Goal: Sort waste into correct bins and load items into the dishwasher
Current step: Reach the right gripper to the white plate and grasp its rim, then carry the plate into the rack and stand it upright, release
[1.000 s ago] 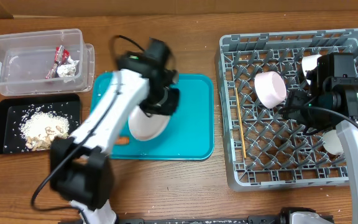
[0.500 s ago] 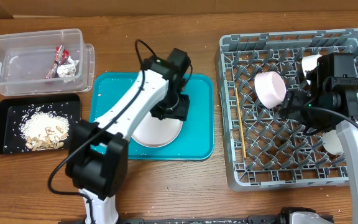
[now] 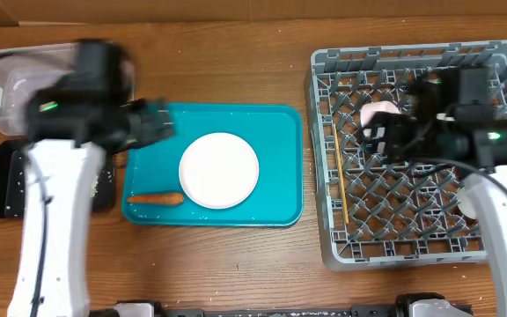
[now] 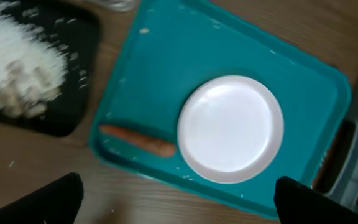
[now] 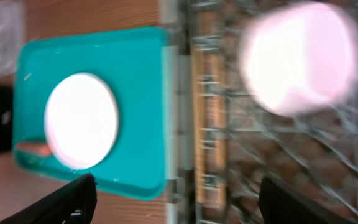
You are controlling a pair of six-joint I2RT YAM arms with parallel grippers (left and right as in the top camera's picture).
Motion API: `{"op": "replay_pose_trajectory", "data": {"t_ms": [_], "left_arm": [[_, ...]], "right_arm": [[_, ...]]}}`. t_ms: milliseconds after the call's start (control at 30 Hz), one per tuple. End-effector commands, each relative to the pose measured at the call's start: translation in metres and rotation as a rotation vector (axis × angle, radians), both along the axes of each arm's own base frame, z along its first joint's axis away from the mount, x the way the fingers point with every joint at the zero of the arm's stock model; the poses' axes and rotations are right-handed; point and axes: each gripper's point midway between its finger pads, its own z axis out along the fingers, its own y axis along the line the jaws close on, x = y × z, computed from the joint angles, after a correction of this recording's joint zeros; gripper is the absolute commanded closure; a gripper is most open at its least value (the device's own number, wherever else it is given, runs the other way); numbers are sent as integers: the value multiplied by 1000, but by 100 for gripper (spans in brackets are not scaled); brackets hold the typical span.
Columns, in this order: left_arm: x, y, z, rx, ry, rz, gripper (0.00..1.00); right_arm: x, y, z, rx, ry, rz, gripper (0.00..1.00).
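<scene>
Colour record:

- The plate was plain white.
- The serving tray was solid teal.
- The carrot stick was orange.
- The shallow tray was black, speckled with white rice scraps.
- The dish rack was grey, with a grid lattice floor.
- The bowl appeared white with a pink cast.
- The chopstick was pale wood.
- The table showed brown wood grain.

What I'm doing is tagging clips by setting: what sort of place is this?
Probably a test bench staged as a dish-clearing station, not a real kitchen: a wooden table, a grey dish rack standing on it instead of a machine, and a teal tray holding a white plate.
</scene>
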Motion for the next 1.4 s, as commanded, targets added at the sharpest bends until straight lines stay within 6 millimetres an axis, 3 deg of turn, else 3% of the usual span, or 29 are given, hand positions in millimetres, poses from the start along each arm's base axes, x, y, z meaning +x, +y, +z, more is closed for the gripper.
{"op": "replay_pose_trajectory", "data": {"t_ms": [0,100,233,367,500,600,667,767,867,1000,1067,1133,1200,1267,1367], "left_arm": [[-16,39,5,-3,17,164,0],[-32,60,1,-26,68,249,0],[-46,74,-7,-42,116,313,0],[-48,75,-12,-43,132,310,0],[-47,75,-11,-42,126,310,0],[-47,75,-11,-42,126,310,0],[-47,75,-11,-42,126,310,0],[-47,75,-11,-42,126,310,0],[-47,75,-12,-42,127,310,0],[-46,75,-11,-42,125,310,0],[-46,76,-11,-41,122,310,0],[-44,76,-11,-40,117,310,0],[-44,76,-11,-40,117,310,0],[-44,76,-11,-40,116,310,0],[-43,76,-11,-40,112,310,0]], "right_arm": [[-4,43,-1,-9,-17,100,14],[-5,73,-16,-62,-2,155,14],[-5,112,-54,-129,60,219,14],[3,161,-119,-151,152,247,20],[15,193,-183,-141,221,189,34],[16,196,-213,-164,260,129,41],[16,196,-227,-176,279,127,51],[14,194,-236,-189,297,127,80],[16,194,-233,-188,295,125,96],[49,158,-181,-299,201,28,96],[71,132,-125,-362,90,-31,96],[88,91,-48,-392,-69,-147,96],[91,54,4,-432,-199,-229,96],[91,18,39,-501,-294,-329,96],[75,-68,95,-785,-433,-623,96]]}}
